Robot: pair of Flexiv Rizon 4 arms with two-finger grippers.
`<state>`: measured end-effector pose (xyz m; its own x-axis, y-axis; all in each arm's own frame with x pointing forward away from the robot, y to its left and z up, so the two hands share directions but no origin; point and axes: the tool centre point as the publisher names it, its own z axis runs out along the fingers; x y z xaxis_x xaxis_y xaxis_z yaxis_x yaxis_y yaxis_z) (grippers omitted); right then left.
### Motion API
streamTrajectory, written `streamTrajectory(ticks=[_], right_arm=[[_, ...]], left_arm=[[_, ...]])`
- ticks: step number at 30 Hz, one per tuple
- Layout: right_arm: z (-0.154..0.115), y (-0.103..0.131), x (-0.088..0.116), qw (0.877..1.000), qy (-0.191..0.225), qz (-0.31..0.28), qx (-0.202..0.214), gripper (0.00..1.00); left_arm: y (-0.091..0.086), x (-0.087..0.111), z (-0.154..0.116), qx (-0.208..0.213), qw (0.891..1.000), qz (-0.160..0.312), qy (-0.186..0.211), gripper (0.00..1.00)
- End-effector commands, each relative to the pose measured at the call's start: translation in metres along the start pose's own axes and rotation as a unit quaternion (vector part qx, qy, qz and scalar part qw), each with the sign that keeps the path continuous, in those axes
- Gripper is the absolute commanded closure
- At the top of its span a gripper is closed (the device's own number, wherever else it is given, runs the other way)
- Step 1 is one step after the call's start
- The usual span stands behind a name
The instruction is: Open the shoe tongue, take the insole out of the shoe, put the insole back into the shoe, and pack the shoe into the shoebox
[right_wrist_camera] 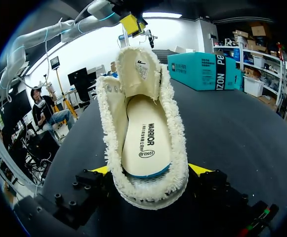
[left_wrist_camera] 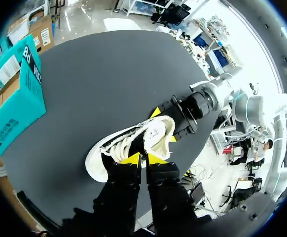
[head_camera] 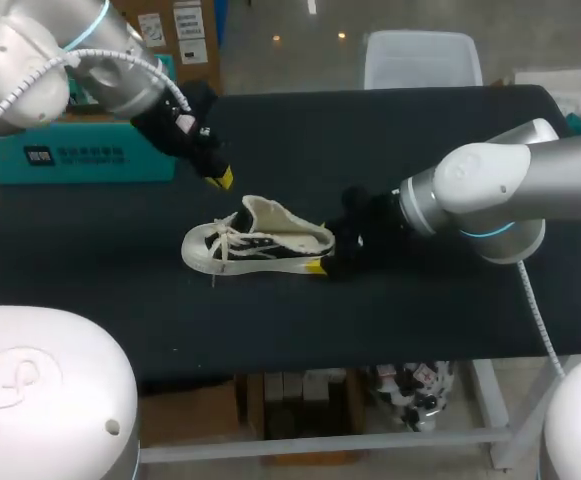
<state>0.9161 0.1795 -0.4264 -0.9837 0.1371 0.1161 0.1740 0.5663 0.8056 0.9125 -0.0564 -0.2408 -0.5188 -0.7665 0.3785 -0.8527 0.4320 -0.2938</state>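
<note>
Shoe (head_camera: 258, 243) in right claw (right_wrist_camera: 150, 170) (shoebox (head_camera: 80, 160) apart)

Head: high behind, down on table (head_camera: 420, 320). Left wrist: above shoe (left_wrist_camera: 133, 140). Right wrist: close behind it. All share shoe.

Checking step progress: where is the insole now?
In the right wrist view, the insole lies inside the shoe, whose heel sits between the fingers of the right gripper.

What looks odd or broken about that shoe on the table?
Nothing looks damaged. The shoe stands upright on its sole, its tongue standing up and the insole lying flat inside. The frayed fringe round its opening looks like its style. The right hand clamps its heel.
</note>
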Motion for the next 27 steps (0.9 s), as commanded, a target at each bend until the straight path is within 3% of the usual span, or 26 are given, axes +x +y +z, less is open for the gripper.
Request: streamTrajectory(ticks=[1,2,4,5,6,8,9,11,12,22,23,27], right_arm=[[0.001,-0.003,-0.001,1.0,0.002,0.0,-0.002,1.0],[0.001,-0.003,-0.001,1.0,0.002,0.0,-0.002,1.0],[0.001,-0.003,-0.001,1.0,0.002,0.0,-0.002,1.0],[0.001,-0.003,-0.001,1.0,0.002,0.0,-0.002,1.0],[0.001,-0.003,-0.001,1.0,0.002,0.0,-0.002,1.0],[0.001,-0.003,-0.001,1.0,0.002,0.0,-0.002,1.0],[0.001,-0.003,-0.001,1.0,0.002,0.0,-0.002,1.0],[0.001,-0.003,-0.001,1.0,0.002,0.0,-0.002,1.0],[0.001,-0.003,-0.001,1.0,0.002,0.0,-0.002,1.0],[0.001,-0.003,-0.001,1.0,0.002,0.0,-0.002,1.0],[0.001,-0.003,-0.001,1.0,0.002,0.0,-0.002,1.0],[0.001,-0.003,-0.001,1.0,0.002,0.0,-0.002,1.0]], left_arm=[[-0.015,0.018,0.002,-0.073,0.995,0.07,-0.023,1.0],[-0.017,0.023,0.006,-0.086,0.989,0.117,-0.022,1.0],[-0.019,0.027,0.009,-0.089,0.987,0.134,-0.025,1.0],[-0.018,0.031,0.013,-0.098,0.979,0.179,-0.023,1.0],[-0.018,0.032,0.015,-0.102,0.976,0.189,-0.027,1.0],[-0.017,0.036,0.021,-0.116,0.961,0.249,-0.024,1.0],[-0.016,0.037,0.023,-0.128,0.949,0.289,-0.016,1.0],[-0.013,0.036,0.026,-0.154,0.909,0.388,-0.013,1.0],[-0.014,0.034,0.027,-0.16,0.898,0.41,-0.016,1.0],[-0.014,0.034,0.027,-0.16,0.898,0.41,-0.016,1.0],[-0.014,0.037,0.033,-0.156,0.891,0.424,-0.046,1.0],[-0.023,0.04,0.052,-0.179,0.878,0.443,-0.038,1.0]])
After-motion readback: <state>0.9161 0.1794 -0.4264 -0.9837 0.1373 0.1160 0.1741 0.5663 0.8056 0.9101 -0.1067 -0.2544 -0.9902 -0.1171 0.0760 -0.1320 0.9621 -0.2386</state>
